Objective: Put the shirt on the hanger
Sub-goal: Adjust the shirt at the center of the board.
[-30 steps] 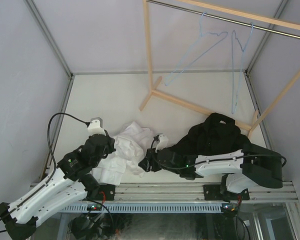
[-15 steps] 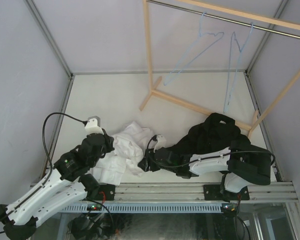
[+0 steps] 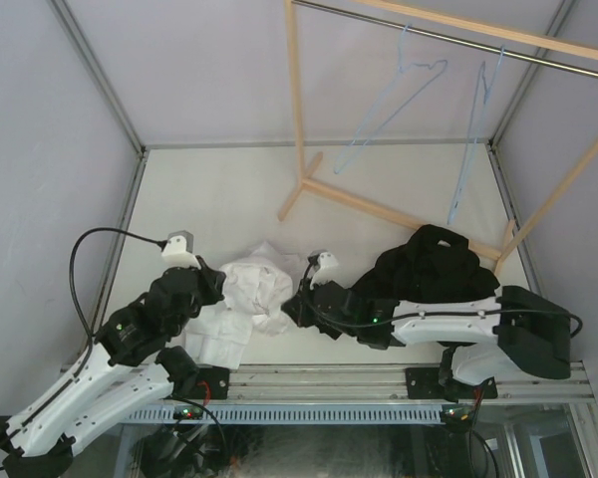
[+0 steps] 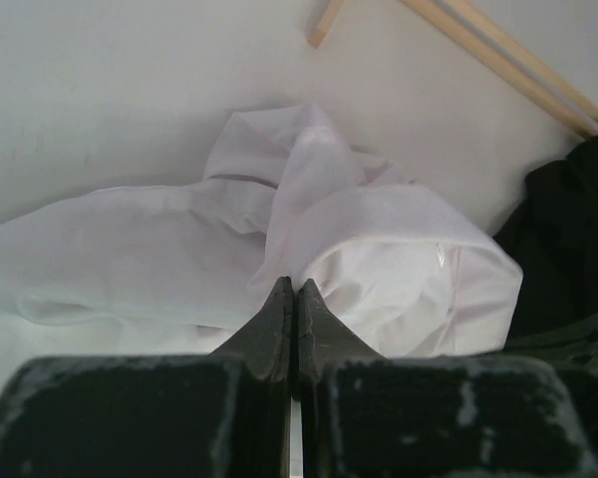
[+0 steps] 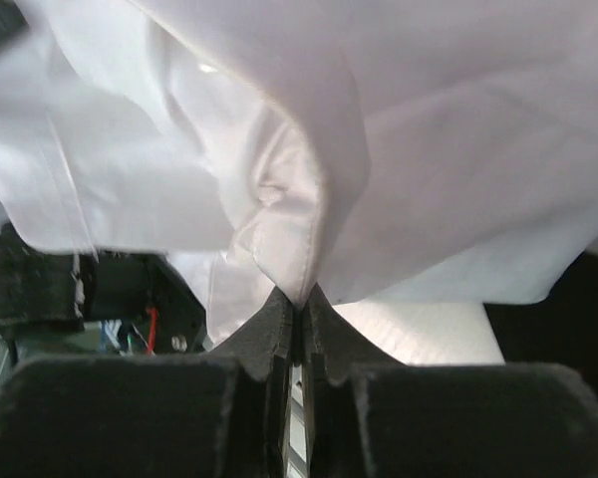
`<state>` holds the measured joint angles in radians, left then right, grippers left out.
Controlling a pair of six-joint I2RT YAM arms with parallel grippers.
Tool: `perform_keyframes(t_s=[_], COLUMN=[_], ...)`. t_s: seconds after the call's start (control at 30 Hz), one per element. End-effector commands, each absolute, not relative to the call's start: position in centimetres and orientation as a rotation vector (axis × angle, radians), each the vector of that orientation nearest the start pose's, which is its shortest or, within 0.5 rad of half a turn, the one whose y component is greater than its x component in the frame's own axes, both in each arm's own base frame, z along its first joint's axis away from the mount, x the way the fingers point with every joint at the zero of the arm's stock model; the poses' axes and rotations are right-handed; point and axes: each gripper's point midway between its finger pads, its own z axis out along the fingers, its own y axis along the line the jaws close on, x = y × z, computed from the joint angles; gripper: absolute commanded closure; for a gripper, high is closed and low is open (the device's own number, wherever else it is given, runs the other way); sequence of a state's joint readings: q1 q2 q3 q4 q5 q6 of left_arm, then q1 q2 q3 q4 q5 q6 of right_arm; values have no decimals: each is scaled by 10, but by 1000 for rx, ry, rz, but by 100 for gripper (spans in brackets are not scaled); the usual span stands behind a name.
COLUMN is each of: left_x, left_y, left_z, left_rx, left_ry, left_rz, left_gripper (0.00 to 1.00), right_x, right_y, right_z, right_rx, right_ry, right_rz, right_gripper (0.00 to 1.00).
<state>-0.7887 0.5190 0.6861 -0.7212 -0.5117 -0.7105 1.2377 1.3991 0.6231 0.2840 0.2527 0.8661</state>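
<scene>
The left gripper (image 4: 294, 294) was pinched shut on a fold of the shirt (image 3: 249, 299), crumpled on the desk (image 3: 219, 194). The right gripper (image 5: 297, 301) was clamped on its hem.

Right fingers (image 5: 275, 334) now pressed together on a fold of the shirt (image 3: 251, 287) (stood apart a second ago). Shirt's near-right edge has drawn in toward them. Right-hand hanger (image 3: 475, 129) has swung, lower end now further left.
</scene>
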Motion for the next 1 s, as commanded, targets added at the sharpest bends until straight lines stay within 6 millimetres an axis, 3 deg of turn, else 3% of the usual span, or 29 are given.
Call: perform_keyframes(t_s=[0.0,0.13,0.27,0.43,0.6,0.77,0.97], left_x=[189,180,178,190,194,189,190], left_y=[-132,-157,-167,-144,-121,-114,-116], left_z=[240,268,296,335,383,411,443], left_rx=[-91,62,154,130,83,91,133], left_ry=[1946,1889,1853,1818,1730,1681,1642], left_rz=[-596,-742,-769,-612,-526,-527,-518], left_gripper=[100,100,100,100,100,100,100], right_x=[179,191,207,222,221,212,218], right_y=[342,326,311,282,263,262,272], right_z=[144,171,204,244,292,335,407], right_rx=[-169,-163,-143,-131,-129,-170,-225], right_ry=[2128,2094,2068,2004,1913,1824,1684], right_rz=[750,641,542,406,372,448,483], right_gripper=[100,100,100,100,100,100,100])
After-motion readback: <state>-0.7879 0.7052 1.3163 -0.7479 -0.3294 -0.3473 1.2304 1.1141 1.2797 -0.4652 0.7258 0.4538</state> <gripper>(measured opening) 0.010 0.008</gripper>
